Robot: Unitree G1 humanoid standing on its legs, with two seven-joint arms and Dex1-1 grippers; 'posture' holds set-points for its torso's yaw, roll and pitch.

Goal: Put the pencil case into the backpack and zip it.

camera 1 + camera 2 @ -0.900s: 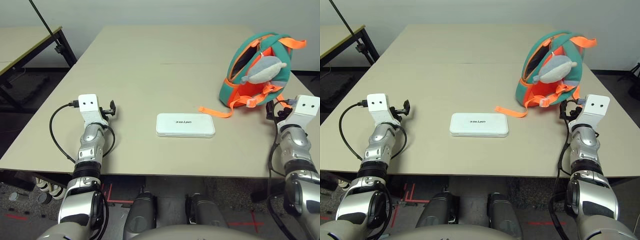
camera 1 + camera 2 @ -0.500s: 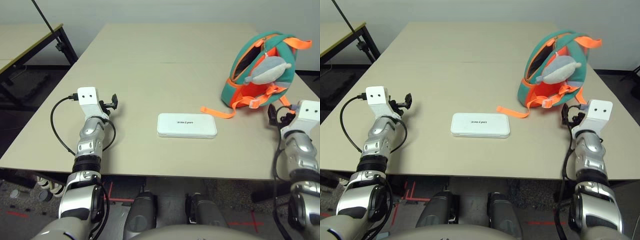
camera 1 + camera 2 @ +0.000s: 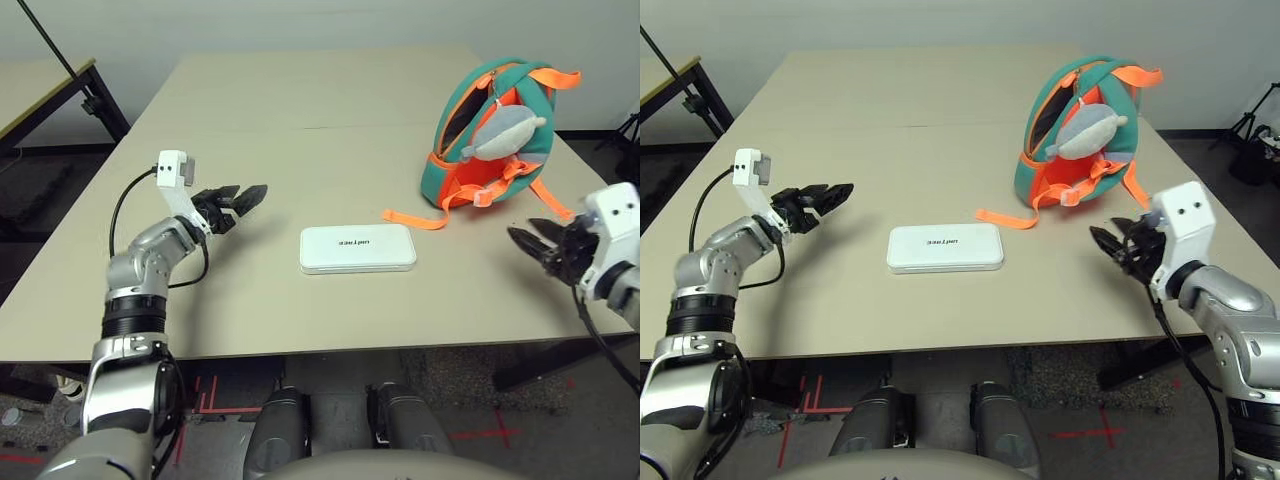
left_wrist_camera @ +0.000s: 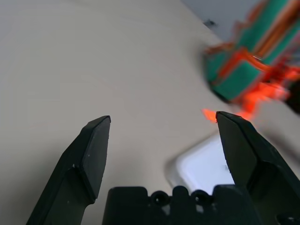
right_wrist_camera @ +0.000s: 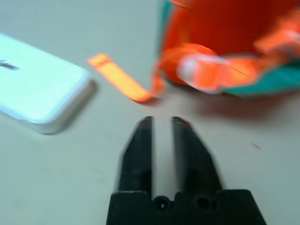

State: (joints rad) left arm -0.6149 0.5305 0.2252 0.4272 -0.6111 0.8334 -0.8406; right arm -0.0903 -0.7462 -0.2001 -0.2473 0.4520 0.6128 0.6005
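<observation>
- The left hand [image 3: 243, 196] is held above the counter [image 3: 300, 130], to the left of the pencil case [image 3: 357, 248] and well apart from it, its black fingers [image 4: 89, 154] spread wide with nothing between them.
- The right hand [image 3: 1102, 238] is raised to the right of the pencil case, pointed towards it, its fingers [image 5: 140, 150] brought nearly together on nothing.
- Both silver forearms are angled inward.
</observation>
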